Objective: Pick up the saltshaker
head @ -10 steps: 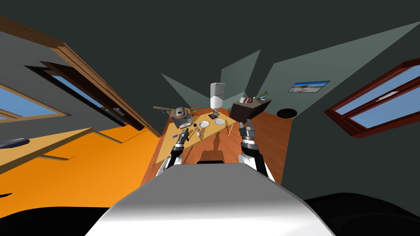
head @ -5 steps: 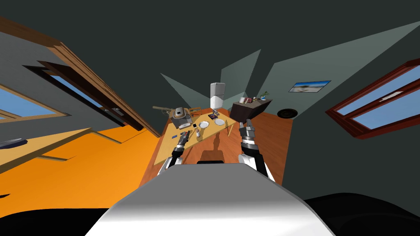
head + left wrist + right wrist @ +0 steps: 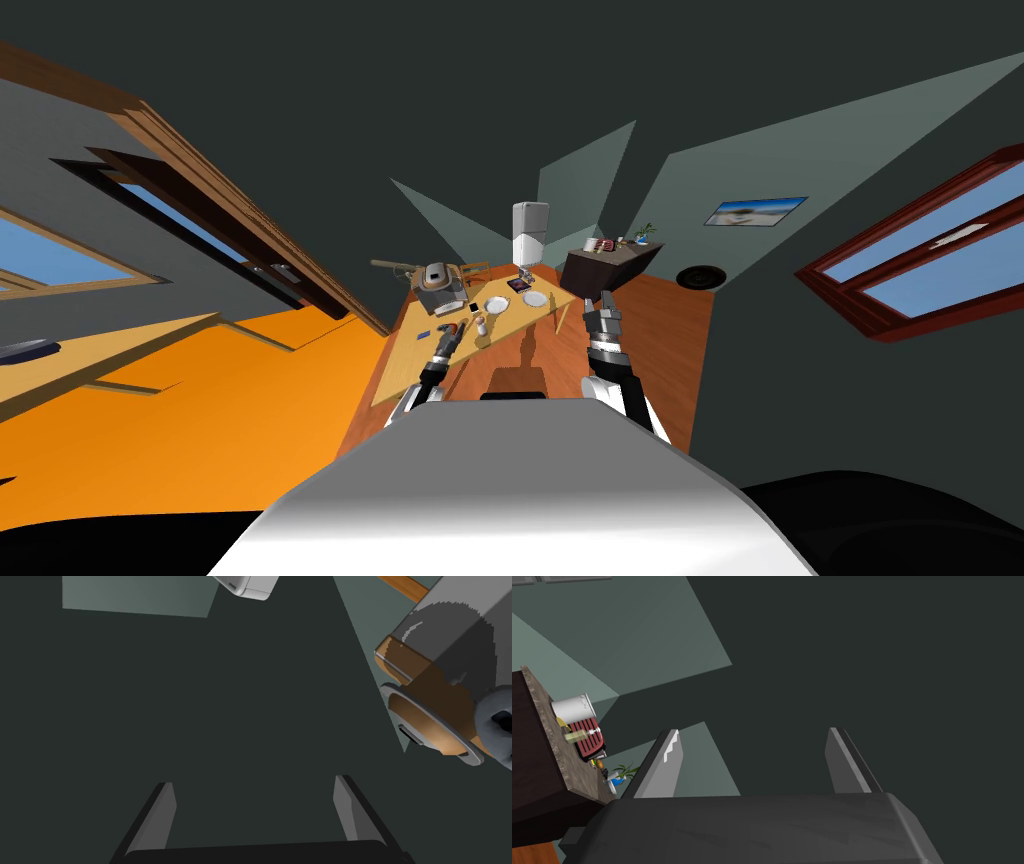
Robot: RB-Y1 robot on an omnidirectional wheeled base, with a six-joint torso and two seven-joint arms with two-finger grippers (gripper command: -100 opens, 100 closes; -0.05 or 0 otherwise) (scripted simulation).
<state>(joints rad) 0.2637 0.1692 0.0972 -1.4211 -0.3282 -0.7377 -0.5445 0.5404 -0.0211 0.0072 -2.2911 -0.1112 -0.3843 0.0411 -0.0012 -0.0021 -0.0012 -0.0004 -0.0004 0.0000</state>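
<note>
The saltshaker (image 3: 480,324) is a small white shaker standing near the middle of the yellow table (image 3: 408,362). My left gripper (image 3: 457,320) hovers over the table just to the left of the shaker and apart from it. In the left wrist view the left gripper (image 3: 255,811) is open with nothing between its fingers, and a dark wall lies beyond it. My right gripper (image 3: 606,298) is held up off the table's right end. The right wrist view shows the right gripper (image 3: 752,761) open and holding nothing.
A grey and brown coffee machine (image 3: 441,285) stands at the table's far left, close to my left hand (image 3: 445,676). Two white plates (image 3: 496,303) (image 3: 536,298) lie beyond the shaker. Behind the table are a white fridge (image 3: 530,232) and a dark counter (image 3: 600,265) (image 3: 537,776).
My left gripper has edged a little forward over the table toward the saltshaker. The whole head view has shifted slightly. The right arm has stayed put.
</note>
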